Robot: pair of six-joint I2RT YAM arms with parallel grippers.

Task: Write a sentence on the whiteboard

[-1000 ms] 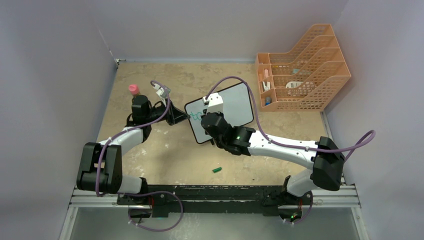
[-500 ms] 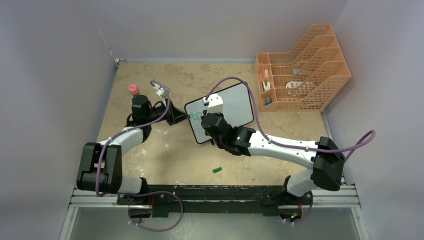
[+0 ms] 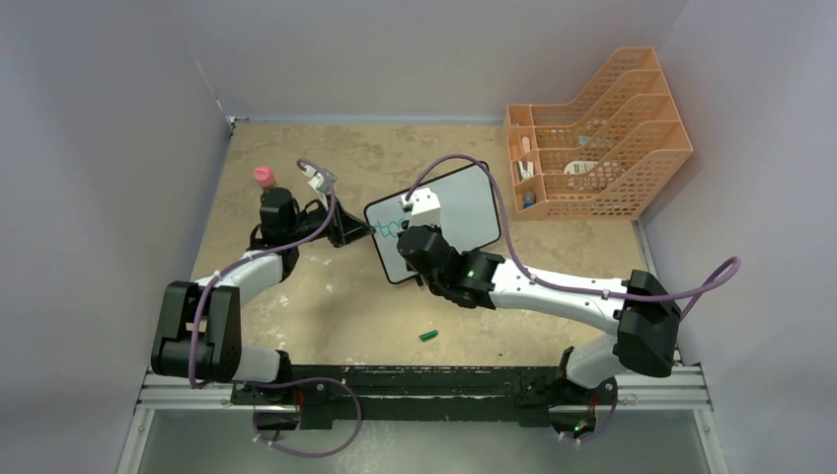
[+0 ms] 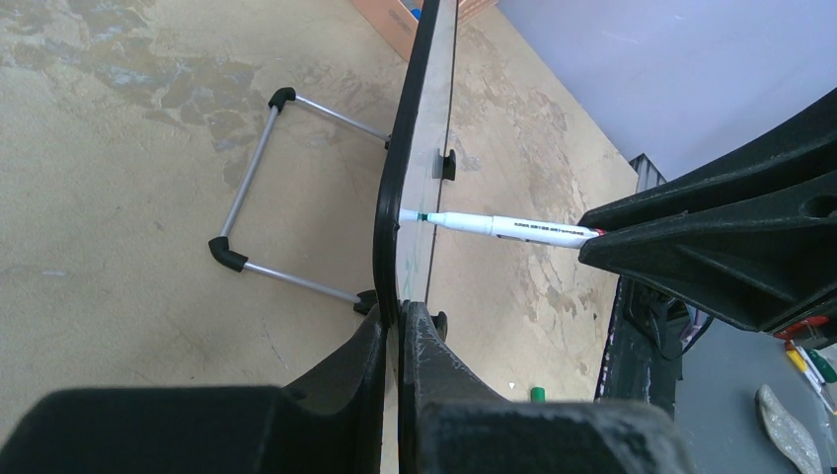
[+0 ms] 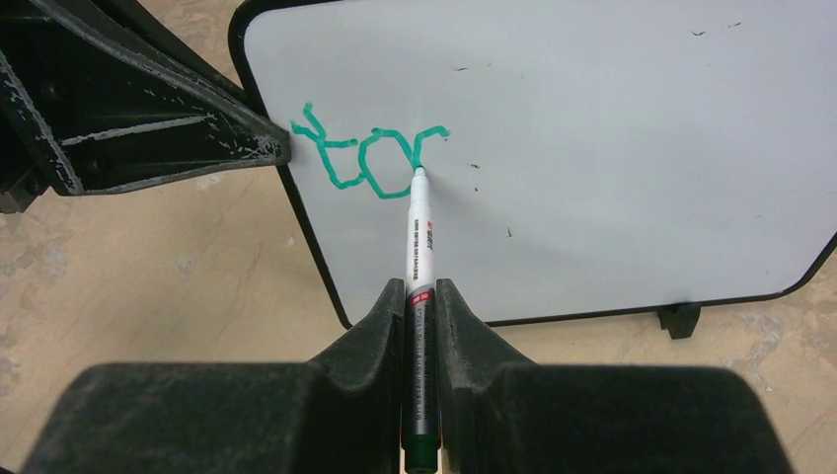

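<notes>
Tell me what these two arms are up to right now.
The left gripper is clamped on one side edge of the whiteboard, steadying it as it stands on the table. The right gripper holds a green marker with its tip on the board. A few green strokes sit near the clamped edge, so the sentence is barely begun. A small green piece, perhaps the cap, lies near the arm bases.

Lilac-grey walls (image 3: 99, 128) enclose the mottled tan table (image 3: 336, 306) on three sides. An orange rack (image 3: 612, 138) sits at its far right corner; a metal rail (image 3: 444, 397) lines the near edge.
</notes>
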